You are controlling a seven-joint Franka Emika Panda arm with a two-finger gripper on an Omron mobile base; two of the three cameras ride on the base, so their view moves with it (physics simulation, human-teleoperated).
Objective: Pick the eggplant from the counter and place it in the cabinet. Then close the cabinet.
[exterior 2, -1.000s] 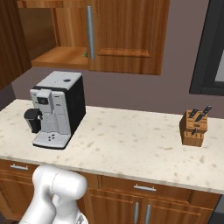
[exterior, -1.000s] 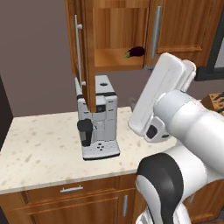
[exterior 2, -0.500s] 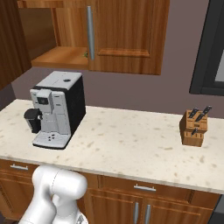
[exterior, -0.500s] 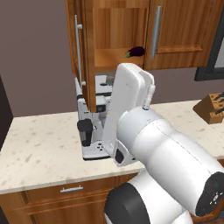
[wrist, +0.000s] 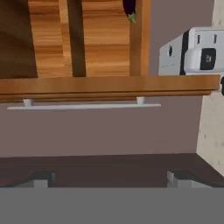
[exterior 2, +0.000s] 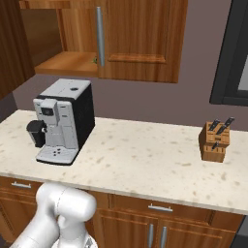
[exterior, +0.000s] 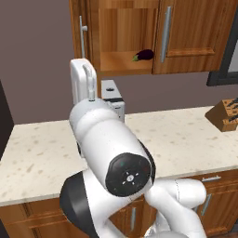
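Observation:
The eggplant (exterior: pixel 144 55), small and dark purple, lies on the wooden shelf inside the cabinet (exterior: pixel 125 28), close to the closed right door. The cabinet's left door (exterior: pixel 82 35) stands open, edge-on to the left base view. In the hand view, which is rolled sideways, the eggplant (wrist: pixel 130 8) is at the top edge, and the open door's edge (wrist: pixel 109 85) with its silver handle (wrist: pixel 83 106) runs across the middle. My gripper (wrist: pixel 109 179) is open and empty, facing that door edge from a short way off. The counter (exterior: pixel 186 135) stretches below.
A grey and black coffee machine (exterior 2: pixel 63 121) stands on the counter (exterior 2: pixel 145 160) under the open cabinet, partly hidden by my arm in the left base view. A wooden knife block (exterior 2: pixel 215 140) sits at the right. Brown drawers with silver handles (exterior 2: pixel 160 208) lie below.
My arm has swung from right to left across the left base view and now stands by the open left door. The eggplant has stayed on the shelf.

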